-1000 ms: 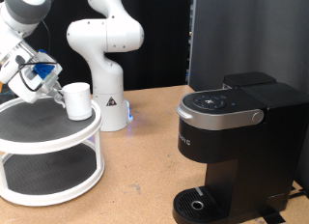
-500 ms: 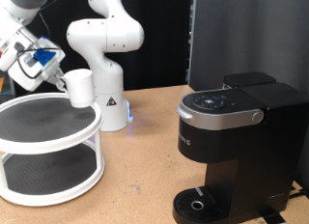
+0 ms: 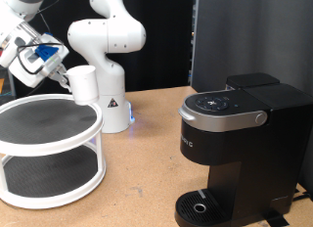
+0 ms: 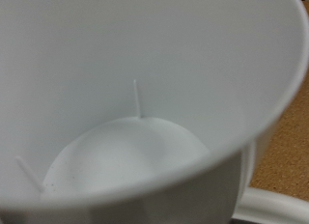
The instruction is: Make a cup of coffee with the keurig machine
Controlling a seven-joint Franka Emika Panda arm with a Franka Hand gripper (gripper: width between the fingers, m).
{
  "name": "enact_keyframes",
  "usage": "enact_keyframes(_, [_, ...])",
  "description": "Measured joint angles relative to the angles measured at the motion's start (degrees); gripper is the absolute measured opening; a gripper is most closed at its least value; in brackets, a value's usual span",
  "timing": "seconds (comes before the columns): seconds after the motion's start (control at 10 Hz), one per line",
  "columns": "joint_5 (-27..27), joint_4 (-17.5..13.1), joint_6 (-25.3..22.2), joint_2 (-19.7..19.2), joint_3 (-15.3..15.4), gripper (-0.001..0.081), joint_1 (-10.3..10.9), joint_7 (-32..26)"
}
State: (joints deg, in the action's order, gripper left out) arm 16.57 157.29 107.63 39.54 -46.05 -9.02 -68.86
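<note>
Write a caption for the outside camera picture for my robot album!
The robot's hand holds the white cup in the air above the round shelf, with the keurig machine waiting on the picture's right.

So the gripper is up at the far left with the white cup clamped in it, held in the air above the round two-tier white stand. The black keurig machine sits well apart on the right, lid down, drip tray at its base. The white robot arm's base stands behind the cup.
</note>
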Motion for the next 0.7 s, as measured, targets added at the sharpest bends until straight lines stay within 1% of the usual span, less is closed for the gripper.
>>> enact_keyframes(0.2, [5.69, 2.23, 5.08, 0.07, 2.08, 0.0073, 1.09, 2.56])
enact_keyframes(0.4, [10.14, 3.12, 9.44, -0.09, 5.06, 0.0073, 3.66, 5.28])
enact_keyframes(0.7, [14.64, 3.83, 15.98, -0.99, 9.92, 0.0073, 8.24, 8.74])
